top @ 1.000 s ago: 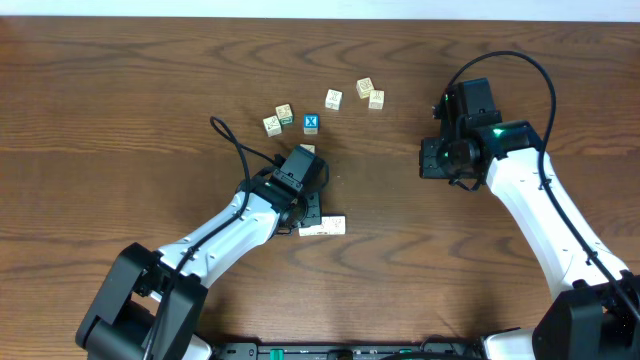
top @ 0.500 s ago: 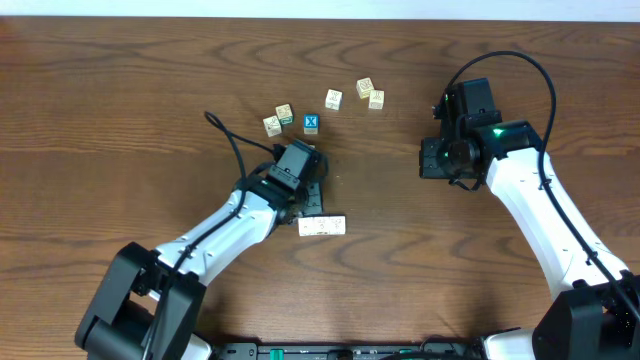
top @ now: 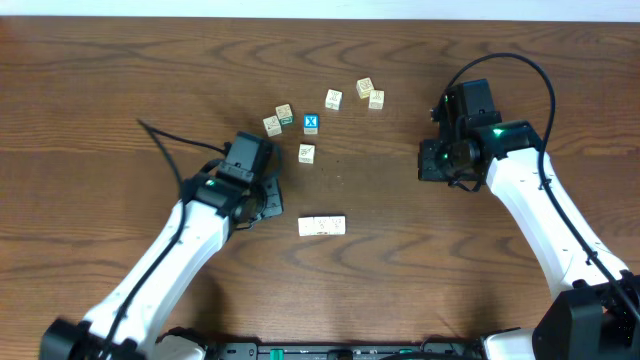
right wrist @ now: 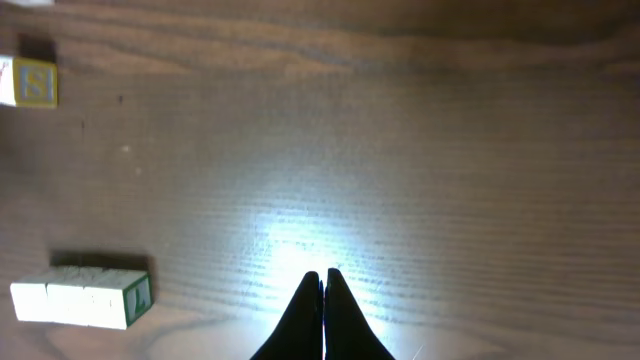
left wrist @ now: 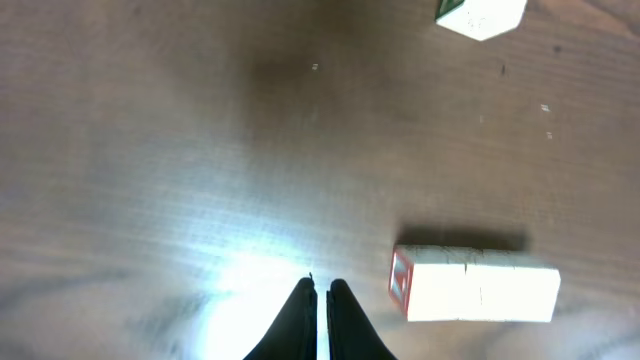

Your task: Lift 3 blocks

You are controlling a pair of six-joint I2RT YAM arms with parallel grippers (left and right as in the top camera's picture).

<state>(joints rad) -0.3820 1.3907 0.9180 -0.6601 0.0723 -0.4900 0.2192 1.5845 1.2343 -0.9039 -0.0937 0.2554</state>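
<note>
The 3 blocks (top: pixel 322 226) lie side by side in a touching row on the wooden table, cream-white, free of both grippers. The left wrist view shows the row (left wrist: pixel 475 290) with a red-marked end face, to the right of my left gripper (left wrist: pixel 319 290). That gripper (top: pixel 270 203) is shut and empty, a little left of the row. In the right wrist view the row (right wrist: pixel 80 297) shows a green-marked end at the lower left. My right gripper (right wrist: pixel 322 278) is shut and empty, and it hovers far right of the row (top: pixel 428 160).
Several loose cubes are scattered behind the row: a blue-faced X cube (top: pixel 311 123), a cream one (top: pixel 306 153) nearest the row, two at the left (top: pixel 272 125), and others at the back right (top: pixel 370 93). One cube (left wrist: pixel 480 15) shows in the left wrist view.
My left arm has swung back to the left, away from the row of blocks, uncovering the cube behind it. The row stays on the table. The right arm is starting to move.
</note>
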